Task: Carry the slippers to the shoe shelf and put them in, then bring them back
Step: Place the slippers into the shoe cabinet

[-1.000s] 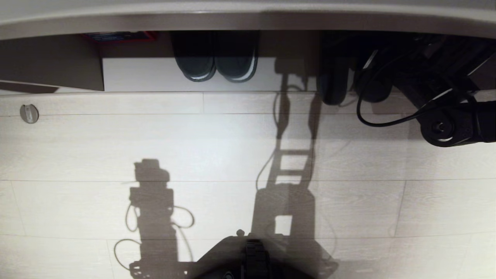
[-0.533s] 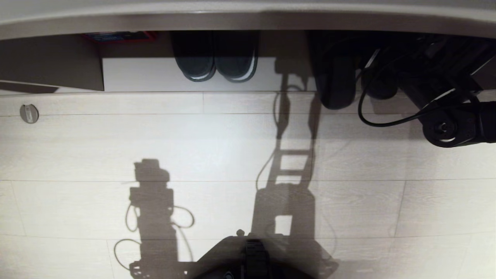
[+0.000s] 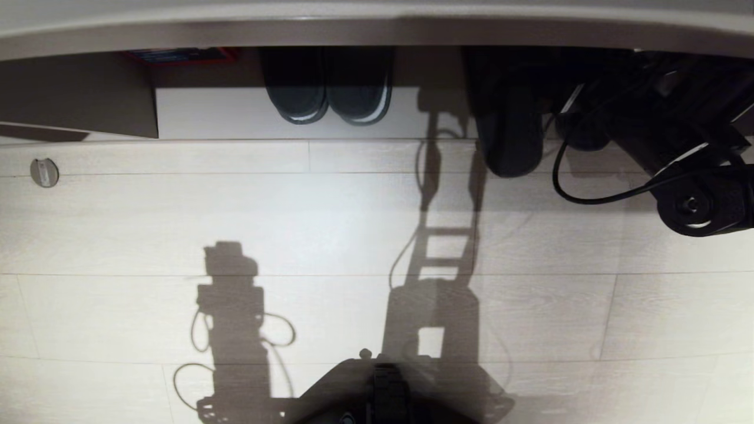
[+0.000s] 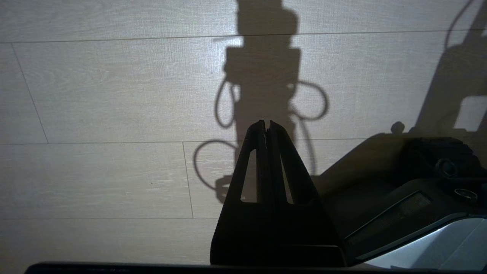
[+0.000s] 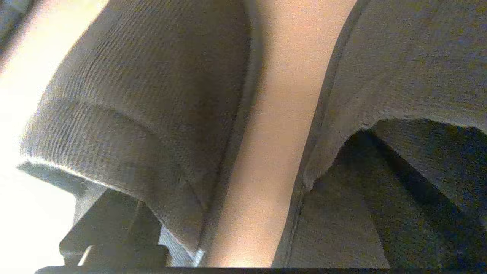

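— Though the right wrist view sat close on the cloth, could you tell how the right pincer (image 5: 114, 234) stood?

— No; only a dark corner of it showed under one slipper, so spread or pinching, I could not tell; the right arm (image 3: 695, 206) reached in under the table (image 3: 377, 23) edge.

— And the slippers (image 3: 510, 138)?

— Side by side at the mouth of the shoe shelf (image 3: 546, 131), a strip of bare board between them; one toe poked out over the floor (image 3: 353, 206); the other pair (image 3: 327, 100), with whitish soles, lay well apart in the wider cubby.

— How should the step be done well?

— I judged both slippers had to be taken together, low and level under the table edge, clear of the cable; one alone would likely drag askew.

— The left pincer (image 4: 266, 123)?

— Pressed together, parked over the floor beside the base.
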Controlling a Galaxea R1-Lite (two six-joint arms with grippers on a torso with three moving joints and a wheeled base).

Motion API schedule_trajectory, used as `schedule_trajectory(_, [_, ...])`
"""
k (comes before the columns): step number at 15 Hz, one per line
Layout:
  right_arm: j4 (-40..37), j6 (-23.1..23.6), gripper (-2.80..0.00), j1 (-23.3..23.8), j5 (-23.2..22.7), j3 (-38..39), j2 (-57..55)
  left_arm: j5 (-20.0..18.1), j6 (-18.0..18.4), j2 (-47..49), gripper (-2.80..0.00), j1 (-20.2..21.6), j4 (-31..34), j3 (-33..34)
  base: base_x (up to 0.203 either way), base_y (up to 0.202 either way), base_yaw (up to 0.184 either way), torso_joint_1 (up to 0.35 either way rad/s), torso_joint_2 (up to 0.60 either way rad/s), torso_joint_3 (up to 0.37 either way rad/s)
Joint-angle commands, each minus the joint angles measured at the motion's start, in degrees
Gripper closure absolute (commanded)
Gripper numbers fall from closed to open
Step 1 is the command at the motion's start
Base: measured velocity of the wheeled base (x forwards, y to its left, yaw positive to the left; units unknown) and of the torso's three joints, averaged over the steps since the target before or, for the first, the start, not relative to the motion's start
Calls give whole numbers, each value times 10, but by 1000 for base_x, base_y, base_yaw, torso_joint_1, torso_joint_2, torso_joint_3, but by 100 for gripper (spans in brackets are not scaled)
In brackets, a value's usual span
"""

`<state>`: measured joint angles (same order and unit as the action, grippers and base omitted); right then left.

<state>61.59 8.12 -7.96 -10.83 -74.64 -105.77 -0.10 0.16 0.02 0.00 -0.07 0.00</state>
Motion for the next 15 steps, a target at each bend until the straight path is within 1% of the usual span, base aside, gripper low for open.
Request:
schedule_trajectory(1, [4, 4, -280, 0, -1, 18, 18, 0, 0, 0, 0, 0, 0, 0, 0, 0, 0, 0, 0, 0])
schedule_trajectory(3, [5, 17, -280, 0, -1, 45, 28, 0, 0, 0, 0, 0, 0, 0, 0, 0, 0, 0, 0, 0])
schedule_trajectory(11, [12, 32, -280, 0, 6, 120, 45, 0, 0, 0, 0, 0, 0, 0, 0, 0, 0, 0, 0, 0])
schedule_trajectory(15, [14, 30, -280, 0, 4, 145, 51, 0, 0, 0, 0, 0, 0, 0, 0, 0, 0, 0, 0, 0])
